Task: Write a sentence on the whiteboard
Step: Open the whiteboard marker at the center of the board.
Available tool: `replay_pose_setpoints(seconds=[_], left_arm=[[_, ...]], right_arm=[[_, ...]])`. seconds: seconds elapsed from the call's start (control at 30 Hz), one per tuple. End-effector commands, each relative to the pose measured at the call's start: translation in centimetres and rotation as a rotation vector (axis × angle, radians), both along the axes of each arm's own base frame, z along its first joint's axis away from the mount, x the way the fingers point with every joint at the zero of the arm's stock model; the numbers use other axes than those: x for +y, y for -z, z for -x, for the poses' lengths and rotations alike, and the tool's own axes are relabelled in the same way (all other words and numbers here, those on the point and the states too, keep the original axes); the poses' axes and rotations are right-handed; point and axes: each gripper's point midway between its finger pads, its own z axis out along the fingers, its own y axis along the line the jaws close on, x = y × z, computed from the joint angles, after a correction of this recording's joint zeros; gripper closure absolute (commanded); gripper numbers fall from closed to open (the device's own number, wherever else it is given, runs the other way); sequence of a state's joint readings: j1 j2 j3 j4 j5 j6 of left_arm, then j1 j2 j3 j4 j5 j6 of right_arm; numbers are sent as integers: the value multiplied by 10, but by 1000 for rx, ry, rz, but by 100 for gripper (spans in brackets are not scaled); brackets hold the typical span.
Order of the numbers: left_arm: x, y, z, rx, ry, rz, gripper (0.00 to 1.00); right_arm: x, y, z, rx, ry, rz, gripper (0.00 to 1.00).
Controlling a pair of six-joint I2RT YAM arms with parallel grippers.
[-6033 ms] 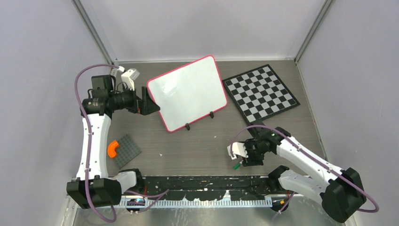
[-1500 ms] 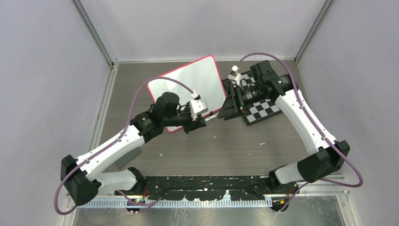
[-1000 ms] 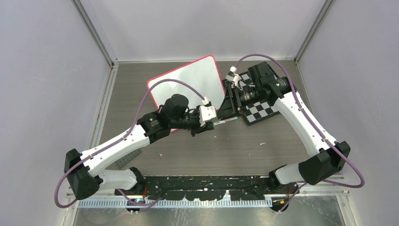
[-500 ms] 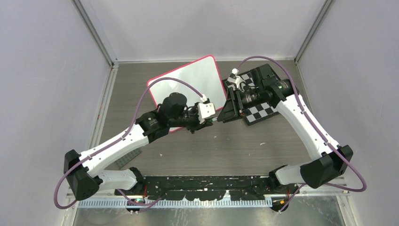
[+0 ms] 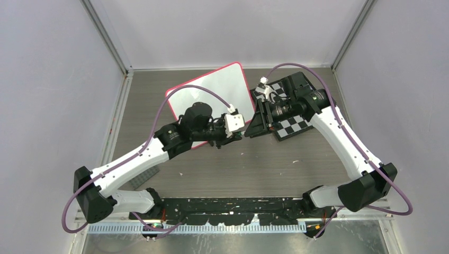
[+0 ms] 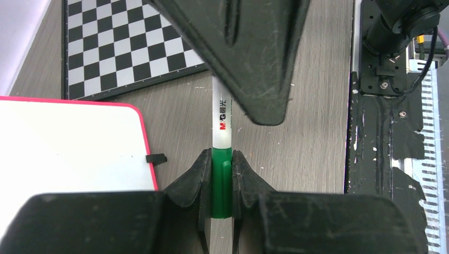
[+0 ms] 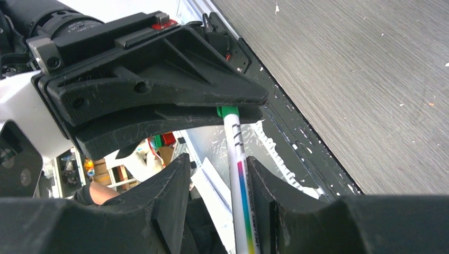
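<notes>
Left wrist view: my left fingers are clamped tight on the green cap of a marker; its white barrel runs straight out from them, above the desk, into my right fingers; those straddle the barrel, part open, with a gap on one side, so no grip there; the whiteboard lies flat on the desk well below my left fingers, pink rim and one black clip in sight; beyond its corner lies the checkered board; from above, both arms meet by the whiteboard's near corner.
</notes>
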State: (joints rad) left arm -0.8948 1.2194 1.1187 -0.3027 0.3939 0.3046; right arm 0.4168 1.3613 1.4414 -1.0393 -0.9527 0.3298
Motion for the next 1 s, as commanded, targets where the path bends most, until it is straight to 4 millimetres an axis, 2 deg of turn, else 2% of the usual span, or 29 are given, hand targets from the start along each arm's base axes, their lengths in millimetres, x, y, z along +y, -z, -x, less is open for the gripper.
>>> replay_pose_setpoints(seconds=[0.0,0.17,0.3,0.53,0.7,0.83,0.97], left_arm=[[-13,-30,3,-65,41,74,100],[-14,-28,5,-65,41,68,100],[-16,-28,-3,-78,13,63,100],[-20,-32,-7,-52,-13,85,100],[-23,-33,-6,-47,-3,94,100],[-19,-31,-4,-49,-5,85,100],[-8,-14,-1,-36,-16,42,100]], right_arm=[[3,-10,-10,-67,32,-2,53],[5,-11,-18,-90,53,0,57],[6,-13,-15,-79,33,-20,62],[9,-17,-4,-58,-17,-65,63],[9,-18,-4,-63,-22,-65,78],[7,-17,-7,-67,-9,-55,98],[-3,-17,-17,-56,43,-45,100]])
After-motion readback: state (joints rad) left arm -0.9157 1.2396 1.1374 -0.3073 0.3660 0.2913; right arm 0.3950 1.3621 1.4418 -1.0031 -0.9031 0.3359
